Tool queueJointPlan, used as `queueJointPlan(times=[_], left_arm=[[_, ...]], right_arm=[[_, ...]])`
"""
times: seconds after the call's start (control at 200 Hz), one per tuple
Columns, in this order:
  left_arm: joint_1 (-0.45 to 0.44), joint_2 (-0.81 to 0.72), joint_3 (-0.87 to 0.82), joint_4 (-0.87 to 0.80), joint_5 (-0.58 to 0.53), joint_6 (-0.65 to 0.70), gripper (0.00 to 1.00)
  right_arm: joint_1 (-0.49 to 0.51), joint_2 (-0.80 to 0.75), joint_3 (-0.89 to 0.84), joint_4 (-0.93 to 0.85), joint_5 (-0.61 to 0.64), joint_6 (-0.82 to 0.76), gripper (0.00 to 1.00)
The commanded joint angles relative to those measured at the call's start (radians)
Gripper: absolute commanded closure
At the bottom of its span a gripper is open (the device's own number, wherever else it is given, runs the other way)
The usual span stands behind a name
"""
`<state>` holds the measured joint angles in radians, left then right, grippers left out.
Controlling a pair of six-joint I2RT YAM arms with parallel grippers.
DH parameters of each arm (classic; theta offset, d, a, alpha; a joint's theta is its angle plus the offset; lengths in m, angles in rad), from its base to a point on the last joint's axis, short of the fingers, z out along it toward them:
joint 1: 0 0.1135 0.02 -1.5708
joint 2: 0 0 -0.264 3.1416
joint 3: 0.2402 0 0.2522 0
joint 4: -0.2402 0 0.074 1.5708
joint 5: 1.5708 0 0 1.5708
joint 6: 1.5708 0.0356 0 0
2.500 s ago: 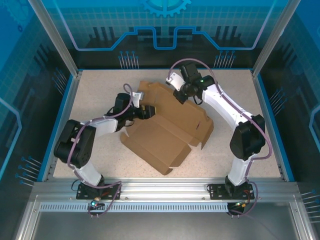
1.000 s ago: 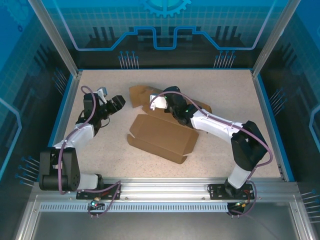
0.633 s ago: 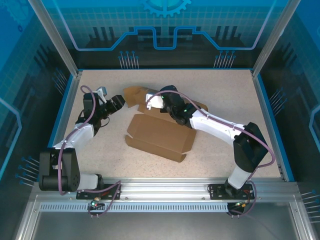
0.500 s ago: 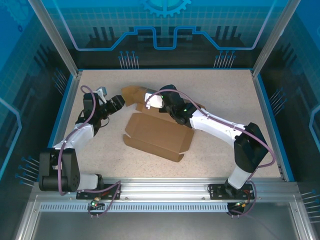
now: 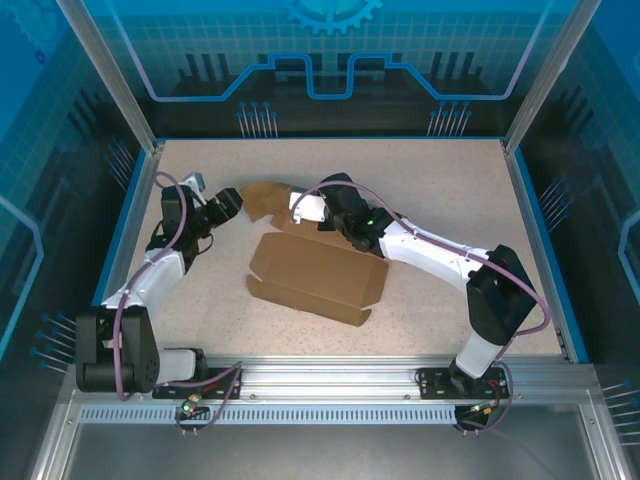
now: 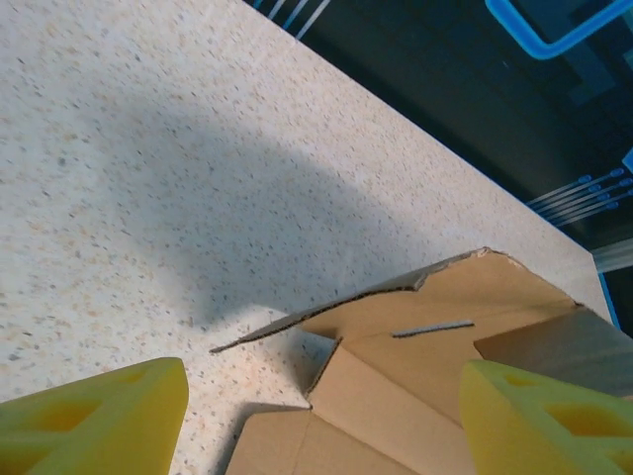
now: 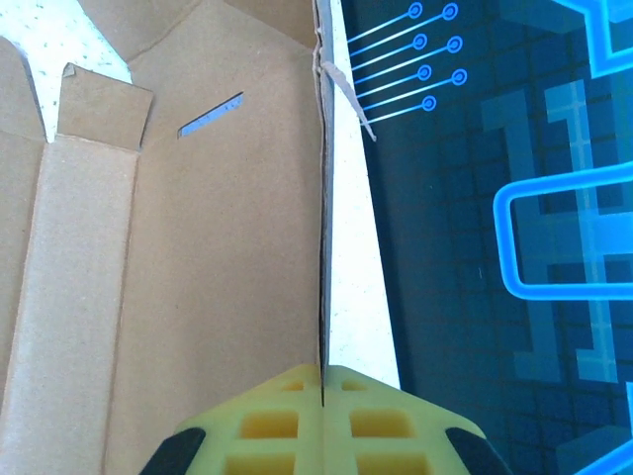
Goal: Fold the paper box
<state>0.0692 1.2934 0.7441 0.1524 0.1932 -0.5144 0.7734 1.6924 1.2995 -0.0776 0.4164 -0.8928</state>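
Note:
The paper box (image 5: pixel 315 275) is brown cardboard lying partly folded mid-table, one large panel flat in front and a flap (image 5: pixel 263 194) raised at the back left. My right gripper (image 5: pixel 308 218) reaches in from the right and is shut on an upright edge of the box (image 7: pixel 198 247); the closed yellow fingers (image 7: pixel 297 416) pinch the cardboard wall edge-on. My left gripper (image 5: pixel 232 203) sits just left of the raised flap, open, with nothing between its fingers. In the left wrist view the box's slit flap (image 6: pixel 445 336) lies ahead, between the spread yellow fingertips (image 6: pixel 99 416).
The speckled table (image 5: pixel 450 170) is fenced by a blue rim (image 5: pixel 540 240) and aluminium posts. Dark blue-lit panels stand behind the back edge. Bare tabletop lies right of and behind the box, and in front of it toward the arm bases.
The right gripper has dragged the box a little to the left, bringing the raised flap nearer the left gripper. The left gripper has shifted slightly back and left, still open.

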Motion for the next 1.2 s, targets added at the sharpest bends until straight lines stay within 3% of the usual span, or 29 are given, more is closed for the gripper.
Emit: queueJointPlan(times=[0.0, 0.415, 0.88, 1.196], left_arm=[[0.021, -0.043, 0.008, -0.023, -0.065, 0.03, 0.25], [0.065, 0.004, 0.019, -0.021, -0.071, 0.046, 0.24], [0.104, 0.236, 0.155, -0.092, 0.001, 0.06, 0.26], [0.116, 0.474, 0.343, -0.157, 0.201, 0.063, 0.32]], right_arm=[[-0.005, -0.014, -0.021, 0.004, -0.027, 0.016, 1.0], [-0.014, -0.009, 0.001, -0.01, -0.018, -0.006, 1.0], [-0.002, -0.011, -0.036, 0.041, 0.019, -0.058, 1.0], [0.018, 0.028, -0.079, 0.183, 0.08, -0.144, 1.0]])
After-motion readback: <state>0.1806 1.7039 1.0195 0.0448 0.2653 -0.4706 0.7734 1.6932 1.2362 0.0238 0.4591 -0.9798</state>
